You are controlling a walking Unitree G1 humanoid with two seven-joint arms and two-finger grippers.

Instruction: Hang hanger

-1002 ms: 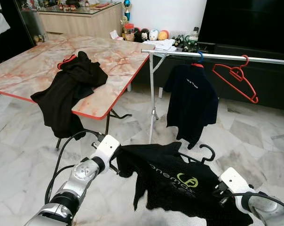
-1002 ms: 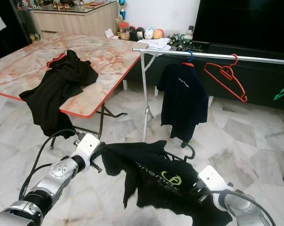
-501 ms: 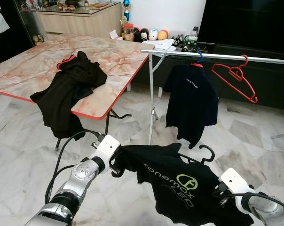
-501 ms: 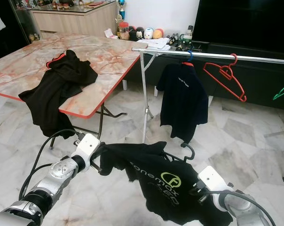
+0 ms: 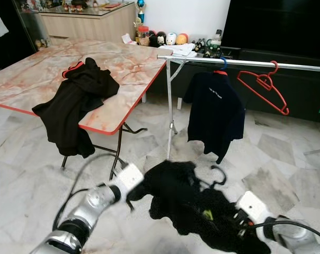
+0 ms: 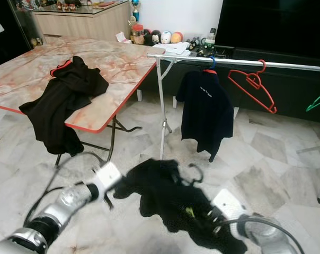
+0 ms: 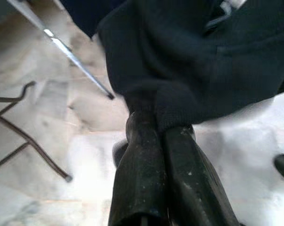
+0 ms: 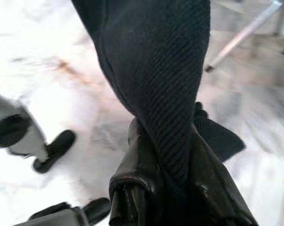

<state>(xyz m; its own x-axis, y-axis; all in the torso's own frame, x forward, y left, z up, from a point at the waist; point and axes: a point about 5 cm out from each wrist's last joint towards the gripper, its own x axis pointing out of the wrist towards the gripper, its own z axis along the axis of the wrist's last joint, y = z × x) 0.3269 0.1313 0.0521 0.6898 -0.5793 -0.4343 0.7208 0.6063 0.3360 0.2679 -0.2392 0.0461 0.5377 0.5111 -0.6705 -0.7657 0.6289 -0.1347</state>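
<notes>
**Robot bunches a black shirt on its hanger, short of the rail**

Head views: a marble-tiled floor (image 5: 38, 174), with a marble-topped folding table (image 5: 38, 74) on the robot's left carrying a heap of black clothes (image 5: 75, 103). Ahead stands a metal clothes rail (image 5: 245, 62) holding a dark shirt (image 5: 215, 114) and an empty red hanger (image 5: 266, 87). Low in front, both arms hold a black shirt (image 5: 186, 206) on a black hanger whose hook (image 5: 219, 174) sticks up. Half a second ago the shirt was spread flat with its printed logo readable; now the arms are blurred and closer together, and the cloth has collapsed into a bundle. The rail sits well apart from it.

Left wrist view: the left gripper (image 7: 158, 127) is clenched on a fold of the black shirt.

Right wrist view: the right gripper (image 8: 163, 141) is clamped on a twisted strip of the same fabric.

Judging from this, the hanging step has not begun: the hook must first be lifted and carried to the rail, and a bunched shirt could slip off the hanger.
</notes>
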